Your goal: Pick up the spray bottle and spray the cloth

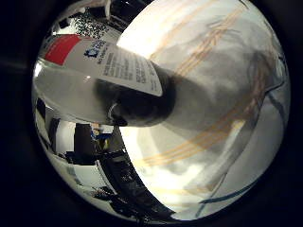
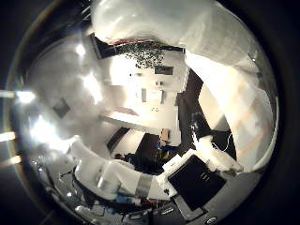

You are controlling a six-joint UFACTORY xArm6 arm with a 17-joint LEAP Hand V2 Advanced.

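The spray bottle (image 1: 113,64) lies right against my palm: a clear body with a white printed label that has a red patch. It fills much of the little finger side view and throws a dark shadow on what lies under it. Under it spreads the cloth (image 1: 213,71), white with yellow-orange stripes and a thin blue line, lying in soft folds. In the thumb side view I see the bottle's pale clear body. The bottle's nozzle is not in sight.
Beyond the bottle stands a room with white furniture (image 2: 150,84). A black flat panel (image 2: 197,180) lies beside the cloth's edge, and a dark rim (image 1: 123,179) runs along the cloth's side.
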